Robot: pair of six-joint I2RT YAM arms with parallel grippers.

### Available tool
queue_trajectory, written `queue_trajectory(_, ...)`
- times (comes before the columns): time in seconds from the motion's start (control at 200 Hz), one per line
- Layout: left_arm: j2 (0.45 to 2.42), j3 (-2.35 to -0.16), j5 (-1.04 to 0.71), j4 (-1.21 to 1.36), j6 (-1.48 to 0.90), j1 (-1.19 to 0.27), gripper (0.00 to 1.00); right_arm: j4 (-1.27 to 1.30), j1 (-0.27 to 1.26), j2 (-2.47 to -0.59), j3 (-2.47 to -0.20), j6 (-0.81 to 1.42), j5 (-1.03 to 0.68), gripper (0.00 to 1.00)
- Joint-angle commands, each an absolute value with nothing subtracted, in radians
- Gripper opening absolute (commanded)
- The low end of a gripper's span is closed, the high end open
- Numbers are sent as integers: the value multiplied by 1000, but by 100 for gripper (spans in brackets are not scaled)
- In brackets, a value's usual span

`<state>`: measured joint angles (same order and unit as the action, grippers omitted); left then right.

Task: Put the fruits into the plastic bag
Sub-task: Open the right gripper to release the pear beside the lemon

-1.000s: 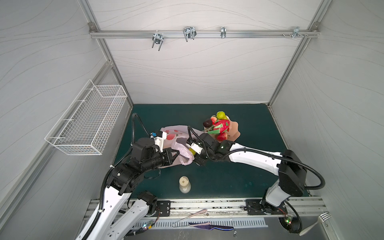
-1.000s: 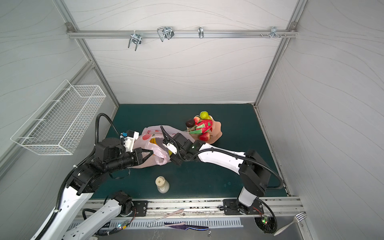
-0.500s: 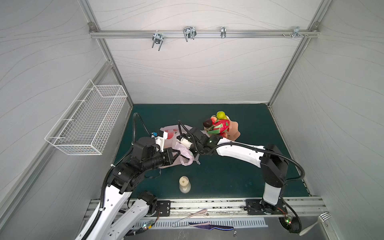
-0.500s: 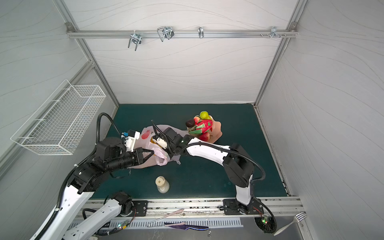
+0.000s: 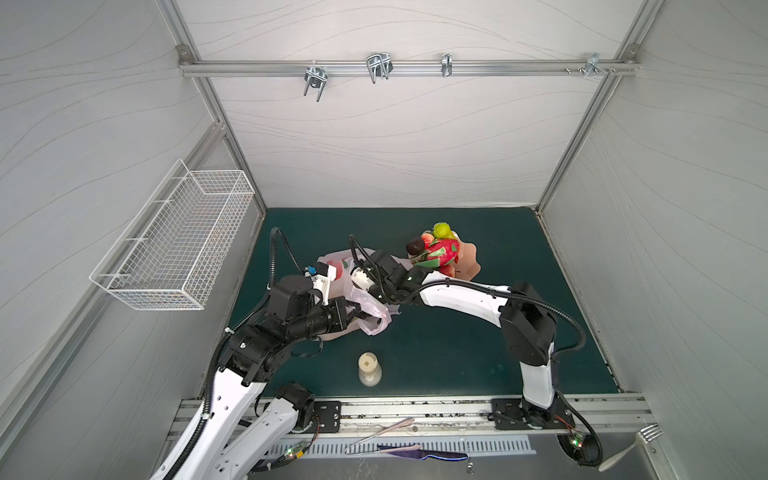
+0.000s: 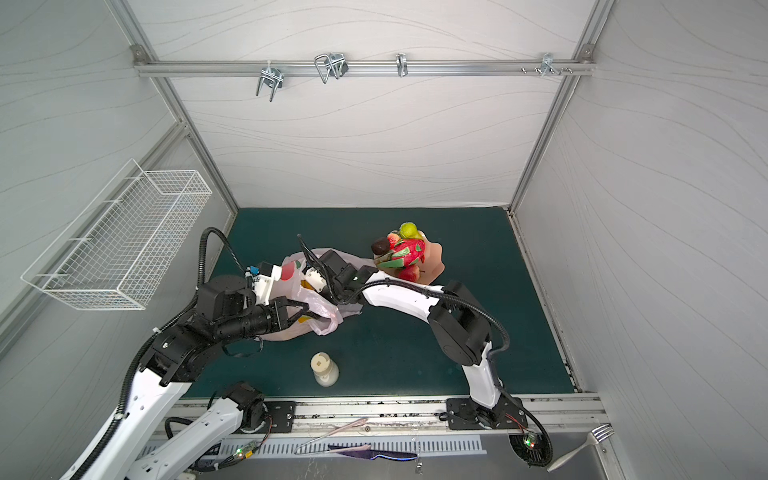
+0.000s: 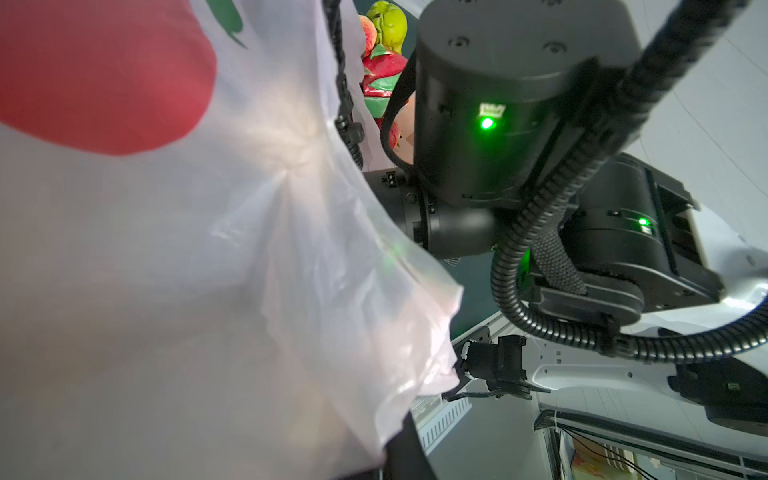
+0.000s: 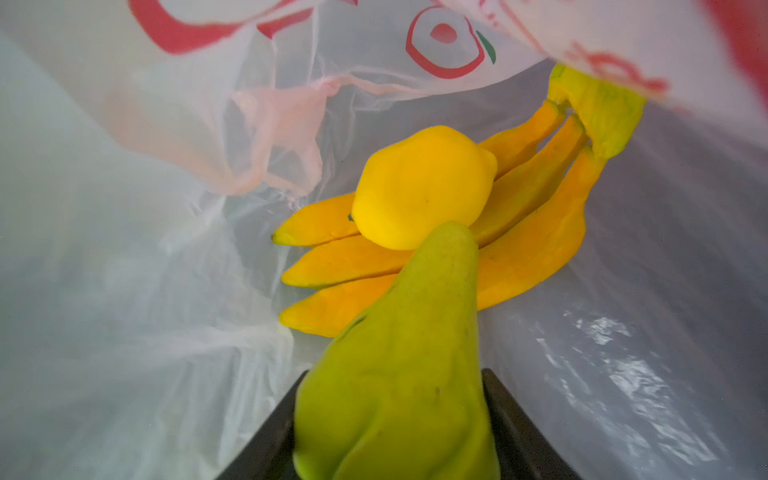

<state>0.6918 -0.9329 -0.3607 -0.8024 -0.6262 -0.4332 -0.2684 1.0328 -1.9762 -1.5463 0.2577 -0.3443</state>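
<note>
The pink plastic bag (image 5: 371,312) lies left of centre on the green mat in both top views. My left gripper (image 5: 358,314) is shut on the bag's rim (image 7: 419,332) and holds the mouth up. My right gripper (image 8: 397,415) is inside the bag, shut on a green pear (image 8: 399,365); its black fingers (image 8: 513,419) flank the fruit. Beyond the pear, a lemon (image 8: 419,187) rests on a bunch of bananas (image 8: 536,232) on the bag's floor. More fruits are piled on the peach dish (image 5: 469,266): a green pear (image 5: 441,229), a dark plum (image 5: 415,248) and red and green pieces (image 5: 442,255).
A small cream bottle (image 5: 369,369) stands on the mat in front of the bag. A white wire basket (image 5: 174,245) hangs on the left wall. A fork (image 5: 631,451) and a knife (image 5: 415,451) lie on the front ledge, off the mat.
My right gripper has moved left and back, carrying the pear into the bag's mouth. The left arm has stayed put, still holding the bag.
</note>
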Motion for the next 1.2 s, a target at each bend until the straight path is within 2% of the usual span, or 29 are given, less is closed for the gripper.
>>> queue_trajectory(0.0,677,-928,-330,-770,-607,-433,0,-184,1023,-2000,-1567,408,-487,55)
queue_trajectory(0.285,652,-913,-289,-784,-609,-434,0,-158,1034,-2092,-1651,609,-663,58)
queue_trajectory(0.415,646,-909,-269,-794,-612,-433,0,-138,1054,-2122,-1680,666,-726,76)
queue_trajectory(0.48,641,-910,-259,-801,-612,-434,0,-137,1057,-2133,-1689,691,-758,89)
queue_trajectory(0.555,632,-907,-248,-807,-614,-434,0,-139,1057,-2138,-1692,697,-787,99)
queue_trajectory(0.81,609,-907,-212,-840,-618,-434,0,-197,1012,-2077,-1633,684,-771,99)
queue_trajectory(1.191,591,-900,-202,-856,-632,-434,0,-478,915,-1880,-1536,546,-633,99)
